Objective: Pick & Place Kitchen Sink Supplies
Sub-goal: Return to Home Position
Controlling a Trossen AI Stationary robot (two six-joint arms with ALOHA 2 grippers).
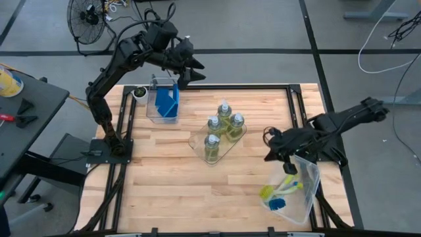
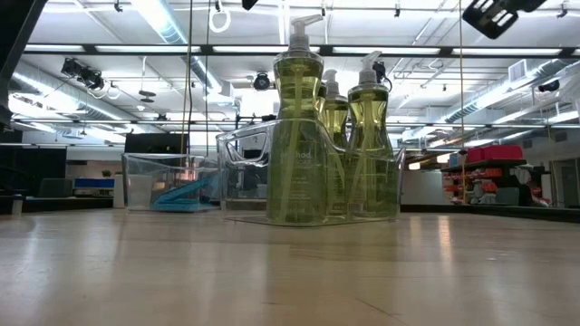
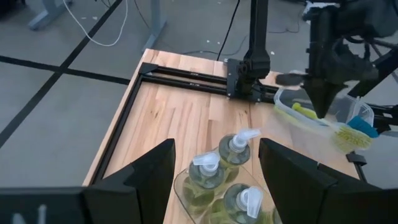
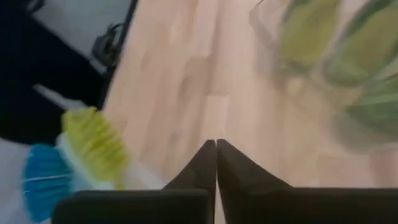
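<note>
Right jaws: we found the right gripper [image 4: 216, 148] closed tip to tip, with nothing between its fingers.
Left jaws: the left gripper [image 3: 216, 143] stood partly open and empty.
Right gripper's place: it hung over the worktop [image 1: 171, 171] near the right edge, just beside the brush bin [image 1: 310, 176]. It was not touching the bin.
Left gripper's place: it was raised over the far-left corner, above the sponge bin [image 1: 151, 113], with nothing in its grasp.
Brushes: two dish brushes [image 1: 279, 194], one yellow-green and one blue, lay together in the clear brush bin. The bin sat at the near-right corner.
Sponges: the blue sponges [image 1: 168, 102] stood on edge in the clear sponge bin near the far-left corner. We could not count them.
Bottles: four pump bottles [image 1: 213, 123] of yellow-green liquid stood upright and close together on a clear tray [image 1: 196, 139]. The tray sat at the worktop's middle, between the two bins.
From table height: we saw the bottles fill the foreground inside the tray's clear walls, with the sponge bin behind them and off to one side.
</note>
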